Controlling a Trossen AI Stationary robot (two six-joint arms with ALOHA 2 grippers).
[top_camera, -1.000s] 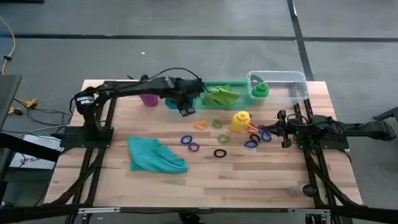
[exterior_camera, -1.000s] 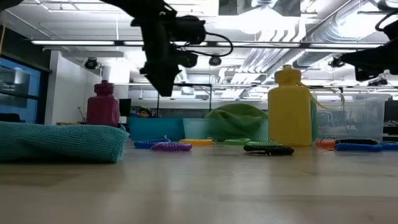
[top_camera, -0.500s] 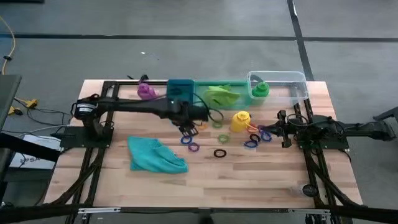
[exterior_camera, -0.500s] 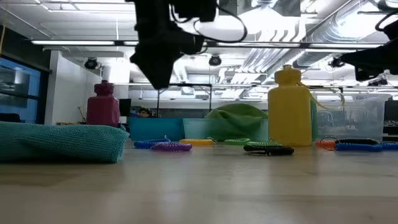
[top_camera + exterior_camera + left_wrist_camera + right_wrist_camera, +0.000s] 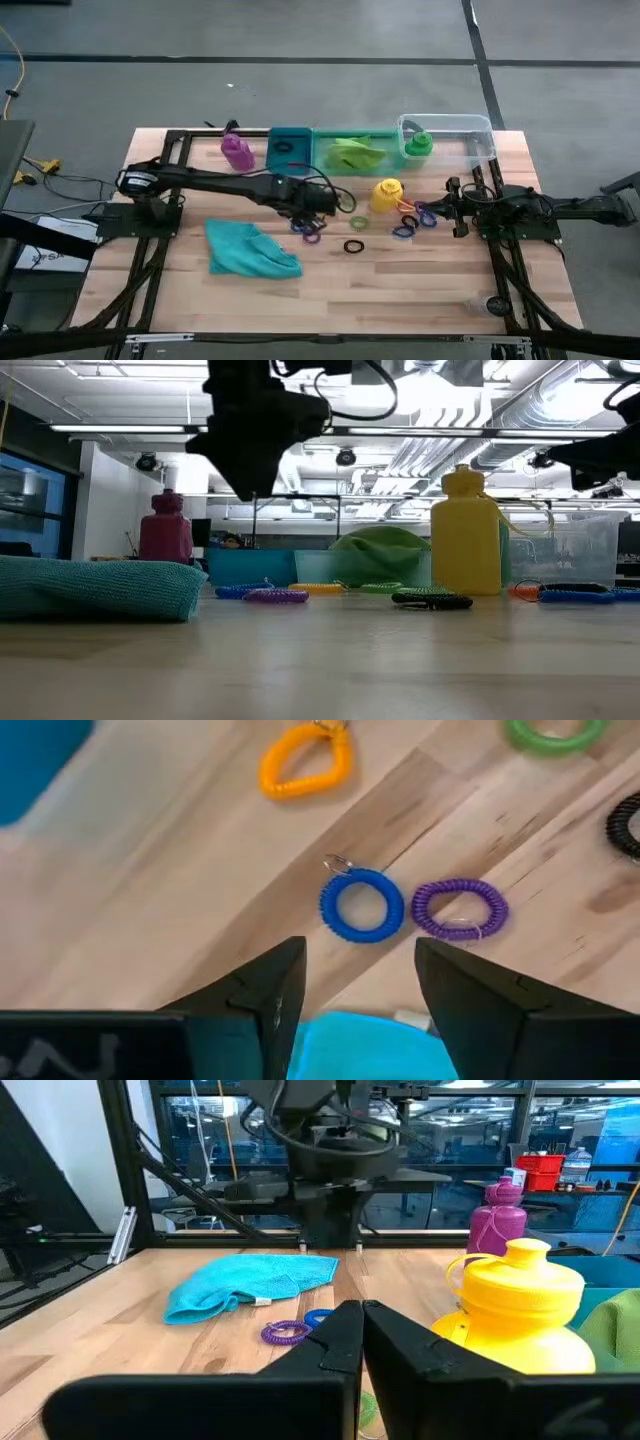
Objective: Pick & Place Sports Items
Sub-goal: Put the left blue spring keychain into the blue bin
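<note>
From the left of the table: the purple bottle [image 5: 236, 150] stands upright on the bare wood just beside the blue bin [image 5: 291, 147], not in any bin, so that one looks undone. Nearer the front, the teal cloth [image 5: 250, 249] lies crumpled on the boards, also waiting. The blue bin seems to hold a dark ring or two, though I can't make them out clearly.

Now the action: the left gripper [image 5: 308, 213] hangs above the middle of the table, jaws part-way apart and holding nothing, right over the blue ring [image 5: 362, 905] and the purple ring [image 5: 460, 908], which lie touching side by side. My read is that one of these is the next pick. The orange ring [image 5: 305, 764] sits a little beyond them, a green ring [image 5: 553, 732] further along, and the black ring [image 5: 354, 246] lies alone toward the front.

Moving right, the green bin [image 5: 372, 142] already has the lime cloth [image 5: 355, 155] in it, and the clear bin [image 5: 475, 138] holds the green bottle [image 5: 418, 144], so those two count as placed. The yellow bottle [image 5: 387, 194] stands upright on the table, with a small huddle of rings [image 5: 412, 221] just beside it.

Far right, the right gripper [image 5: 455, 207] waits near that huddle, jaws pressed together, empty.

So, a fair start, but I'd say most of it is left.
</note>
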